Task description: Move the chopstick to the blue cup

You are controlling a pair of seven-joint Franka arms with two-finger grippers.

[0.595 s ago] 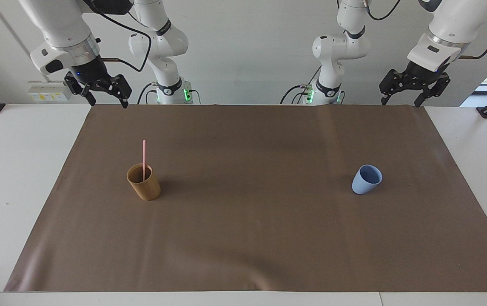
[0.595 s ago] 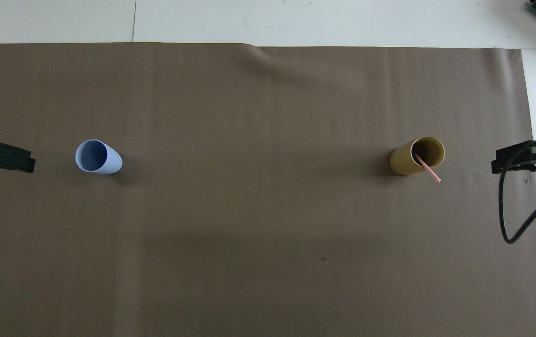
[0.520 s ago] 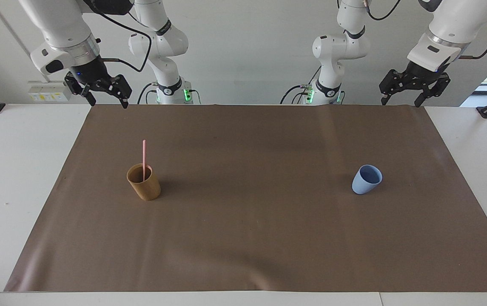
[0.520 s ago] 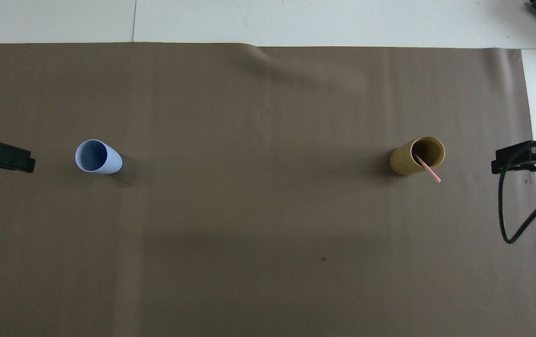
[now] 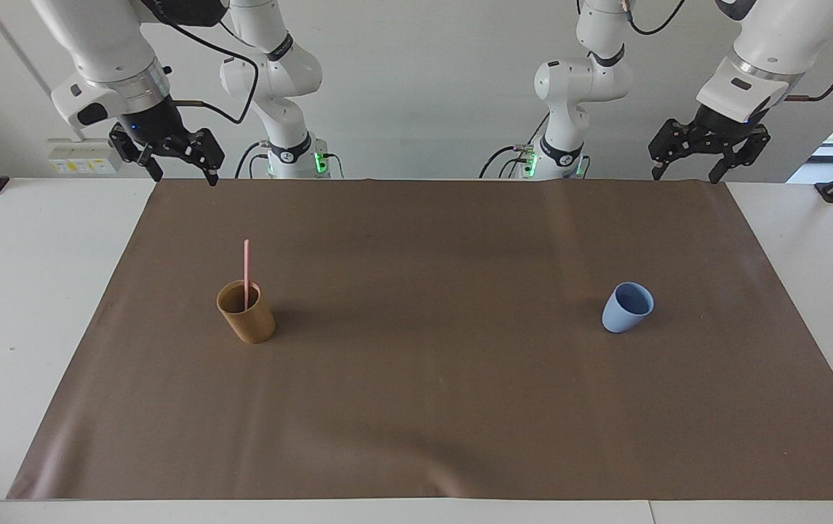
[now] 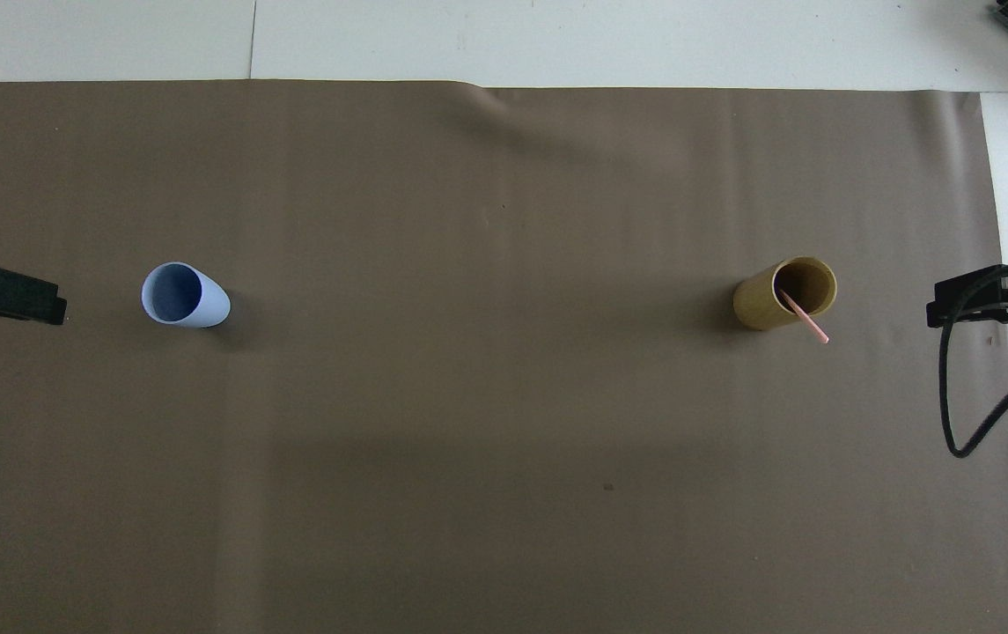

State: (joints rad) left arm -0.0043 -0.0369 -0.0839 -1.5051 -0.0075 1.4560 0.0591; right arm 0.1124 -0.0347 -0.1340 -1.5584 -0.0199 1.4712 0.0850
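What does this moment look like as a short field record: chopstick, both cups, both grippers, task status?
chopstick: standing in the brown cup, top sticking out above the rim
blue cup: upright on the brown mat, empty, toward the left arm's end
left gripper: open, holding nothing, raised over the mat's left end
right gripper: open, holding nothing, raised over the mat at its own end
task status: transfer not begun
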